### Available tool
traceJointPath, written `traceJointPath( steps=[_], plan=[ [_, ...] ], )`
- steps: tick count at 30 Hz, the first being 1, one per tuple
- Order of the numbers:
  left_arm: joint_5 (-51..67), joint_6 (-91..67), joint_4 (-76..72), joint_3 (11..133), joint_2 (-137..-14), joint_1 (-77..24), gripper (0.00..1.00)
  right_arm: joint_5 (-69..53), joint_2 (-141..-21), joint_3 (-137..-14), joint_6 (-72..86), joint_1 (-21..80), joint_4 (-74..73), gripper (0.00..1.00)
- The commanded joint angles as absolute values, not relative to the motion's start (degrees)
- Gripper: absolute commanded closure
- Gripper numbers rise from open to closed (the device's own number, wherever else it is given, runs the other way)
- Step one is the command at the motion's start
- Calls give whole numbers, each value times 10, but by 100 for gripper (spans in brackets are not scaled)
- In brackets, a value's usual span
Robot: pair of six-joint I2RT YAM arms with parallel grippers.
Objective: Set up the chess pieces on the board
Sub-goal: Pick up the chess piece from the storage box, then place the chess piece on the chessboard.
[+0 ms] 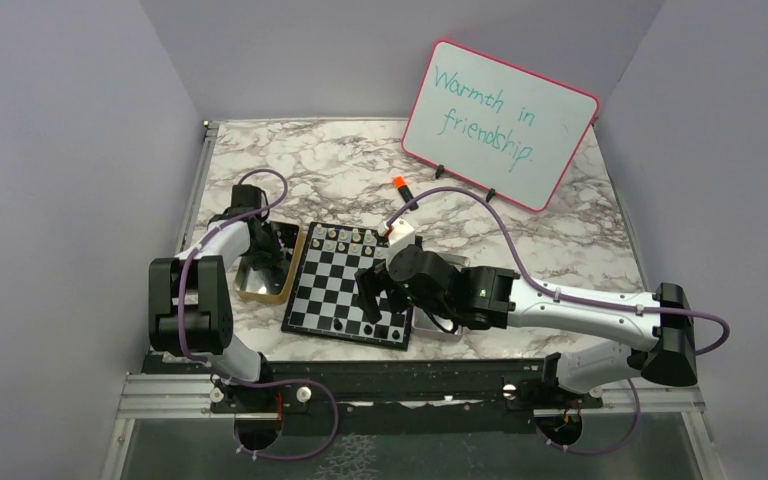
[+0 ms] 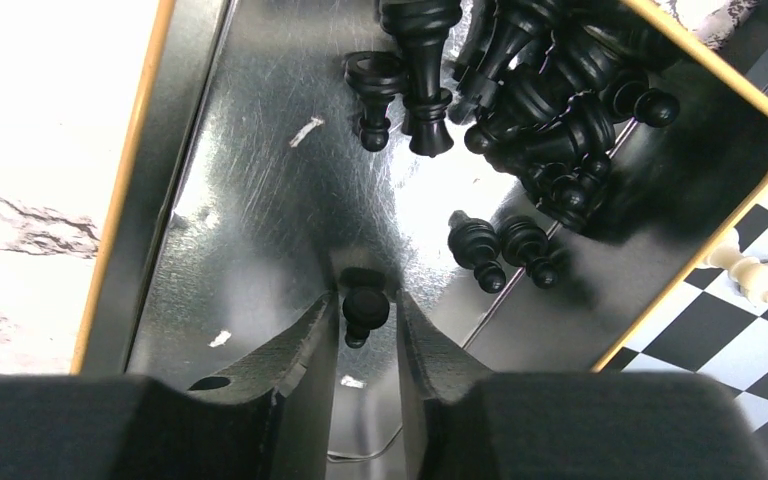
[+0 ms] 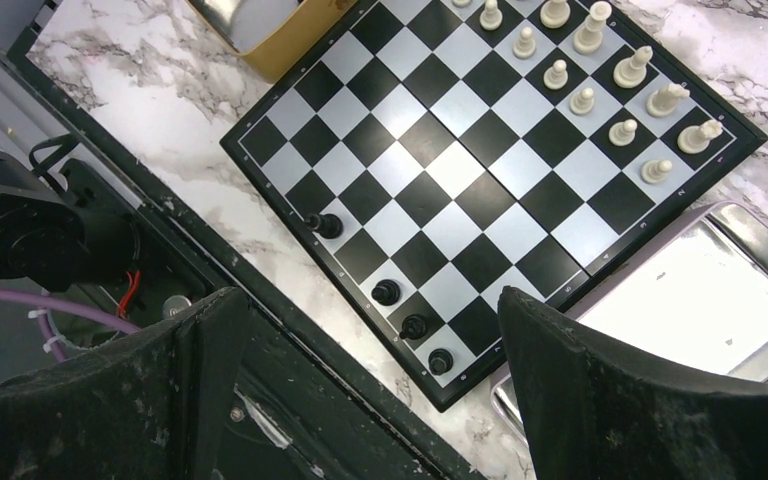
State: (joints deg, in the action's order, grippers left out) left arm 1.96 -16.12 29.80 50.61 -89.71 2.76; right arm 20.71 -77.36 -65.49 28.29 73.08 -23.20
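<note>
From above, the small square black-and-silver chessboard (image 1: 315,290) lies left of centre, near the front edge of the marble-patterned table (image 1: 580,230). Pale chess pieces (image 1: 345,238) line its 12 o'clock edge and a few black chess pieces (image 1: 345,322) its 6 o'clock edge. The gold-rimmed metal tray (image 1: 295,262) touches the board at 9 o'clock, with the left gripper (image 1: 260,240) lowered into it. The right gripper (image 1: 370,295) hangs over the board's near half. A pink-framed whiteboard (image 1: 500,125) stands at 1 o'clock, with an orange-capped marker (image 1: 400,190) in front of it.

On the left wrist camera, the left gripper's fingers (image 2: 300,350) stand narrowly on either side of one small black pawn (image 2: 365,312) on the tray floor. Whether they already pinch it I cannot tell. More black pieces are heaped at 1 o'clock.

On the right wrist camera, the right gripper's fingers are spread wide and hold nothing. Four black pieces sit along the board's 7 o'clock edge. A rectangular silver metal tray (image 3: 760,240) lies just beside the board at 4 o'clock.
</note>
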Motion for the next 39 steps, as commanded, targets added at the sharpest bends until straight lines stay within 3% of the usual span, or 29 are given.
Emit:
traceJointPath(
  steps=[1, 8, 20, 27, 39],
  plan=[
    [7, -147, 297, 518, -911, 25, 76, 229, -780, -655, 280, 735, -217, 0],
    [9, -146, 298, 515, -900, 26, 87, 228, -785, -657, 280, 735, -218, 0],
    [43, -170, 335, 570, -830, 26, 90, 256, -782, -654, 277, 735, -211, 0],
    [105, -190, 368, 631, -793, 26, 90, 298, -770, -630, 159, 735, -135, 1],
    [356, -282, 336, 601, -733, 26, 90, 224, -748, -463, -253, 735, 247, 17]
  ],
)
